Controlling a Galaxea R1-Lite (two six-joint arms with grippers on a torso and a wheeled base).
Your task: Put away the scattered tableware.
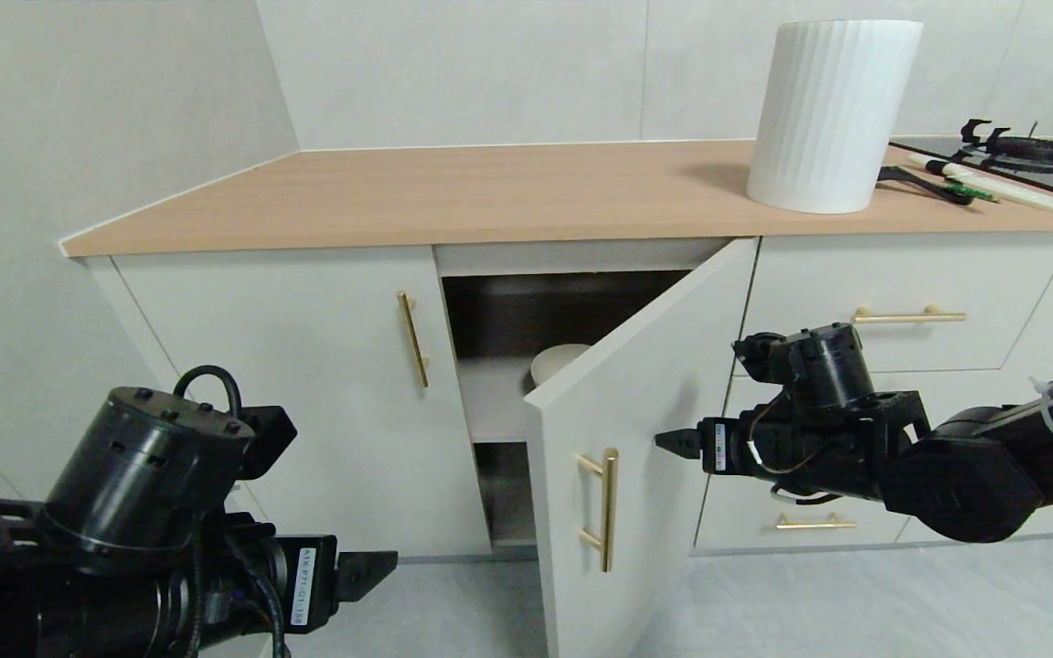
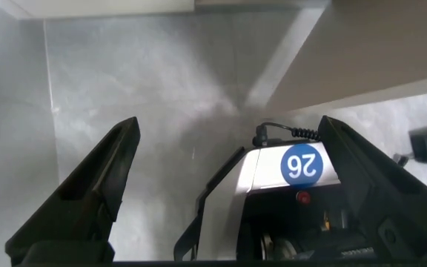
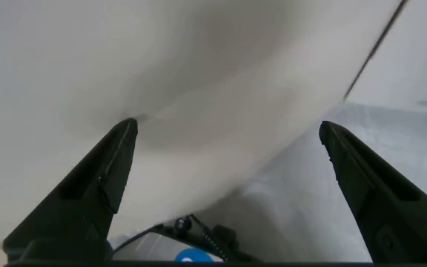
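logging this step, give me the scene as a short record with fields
cabinet door: ajar, swung out toward the robot
inside cabinet: pale bowl on the upper shelf
right gripper: open, by the door's outer face, near its gold handle
left gripper: open, low, in front of the shut left door
countertop: white ribbed container; utensils beside the stove

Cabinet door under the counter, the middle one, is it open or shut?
Open. The cabinet door stands angled outward from its frame, and a pale dish on the shelf inside shows past its edge.
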